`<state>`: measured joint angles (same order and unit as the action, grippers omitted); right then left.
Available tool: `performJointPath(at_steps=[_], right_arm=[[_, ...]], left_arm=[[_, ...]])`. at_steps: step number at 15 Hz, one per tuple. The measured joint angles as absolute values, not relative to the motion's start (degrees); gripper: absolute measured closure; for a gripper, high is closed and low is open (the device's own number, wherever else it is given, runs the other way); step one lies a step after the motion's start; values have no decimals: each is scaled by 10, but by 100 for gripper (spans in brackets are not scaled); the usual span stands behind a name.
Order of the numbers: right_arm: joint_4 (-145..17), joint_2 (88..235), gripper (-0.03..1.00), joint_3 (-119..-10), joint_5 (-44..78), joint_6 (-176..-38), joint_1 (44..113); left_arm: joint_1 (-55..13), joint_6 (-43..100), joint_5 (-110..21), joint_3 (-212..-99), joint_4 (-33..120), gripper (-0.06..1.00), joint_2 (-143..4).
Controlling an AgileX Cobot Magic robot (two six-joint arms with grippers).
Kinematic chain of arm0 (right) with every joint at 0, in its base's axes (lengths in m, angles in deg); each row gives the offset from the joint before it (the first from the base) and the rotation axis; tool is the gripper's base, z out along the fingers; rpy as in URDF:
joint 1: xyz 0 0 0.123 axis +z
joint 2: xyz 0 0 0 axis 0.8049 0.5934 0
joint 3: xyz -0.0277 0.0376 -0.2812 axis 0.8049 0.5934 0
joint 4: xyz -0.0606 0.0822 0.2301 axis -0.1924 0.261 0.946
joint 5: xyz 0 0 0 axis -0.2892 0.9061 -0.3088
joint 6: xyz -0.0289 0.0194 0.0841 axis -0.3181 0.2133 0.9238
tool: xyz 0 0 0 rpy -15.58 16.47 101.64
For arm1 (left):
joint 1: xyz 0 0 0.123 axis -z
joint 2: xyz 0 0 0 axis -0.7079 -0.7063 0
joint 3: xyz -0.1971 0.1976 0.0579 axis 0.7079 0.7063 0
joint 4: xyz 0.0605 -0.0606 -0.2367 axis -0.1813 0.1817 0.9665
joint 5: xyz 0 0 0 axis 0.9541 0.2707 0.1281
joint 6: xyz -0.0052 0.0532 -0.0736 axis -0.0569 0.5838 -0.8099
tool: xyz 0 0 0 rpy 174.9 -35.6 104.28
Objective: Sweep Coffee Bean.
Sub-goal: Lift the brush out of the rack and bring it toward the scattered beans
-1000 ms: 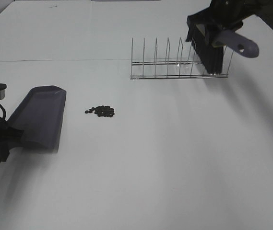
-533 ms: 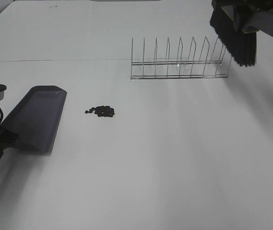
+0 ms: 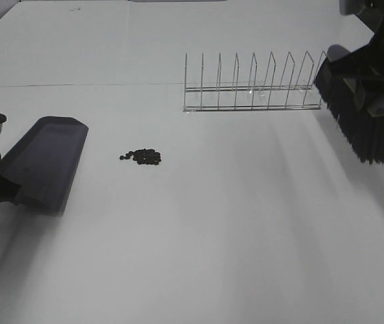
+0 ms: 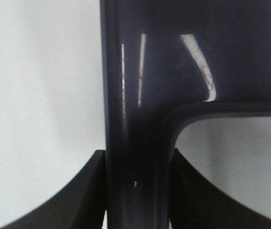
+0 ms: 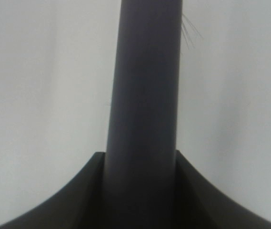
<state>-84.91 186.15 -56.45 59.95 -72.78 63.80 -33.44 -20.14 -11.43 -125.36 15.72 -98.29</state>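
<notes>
Exterior high view, white desk (image 3: 212, 256):

- Coffee beans (image 3: 142, 156): one small dark heap lying on the desk, left of centre. A few beans sit loose at its left edge. They are too small and too tightly packed to count singly
- Dustpan (image 3: 46, 158): one, grey-purple, to the left of the heap and apart from it. Its long side faces the beans. Whether its underside touches the desk cannot be told
- Brush (image 3: 353, 115): one, at the right edge, held above the desk. The black bristles point down and are tilted. It is well apart from the beans
- Wire rack (image 3: 252, 94): one, standing farther back than the heap and to its right. At least eight upright dividers can be counted. The brush head covers its right end in this view

Left wrist view: the left gripper (image 4: 136, 164) is clamped on the dustpan handle, with a dark finger (image 4: 95, 191) pressed against each side of it

Right wrist view: the right gripper (image 5: 139, 160) is closed around the brush handle, which runs straight out between both fingers (image 5: 85, 191). A few stray bristle hairs show by the far end of the handle
</notes>
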Motion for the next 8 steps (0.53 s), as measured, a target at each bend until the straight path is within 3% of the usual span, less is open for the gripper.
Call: performJointPath(at_steps=[6,8], right_arm=[[-989,1952,60,-542,558,-605,735],[-1004,2021,60,-589,565,-591,782]], left_arm=[[-332,-275,-103,-1256,69,62,-1003],[-289,-279,-95,-1285,72,62,-1053]])
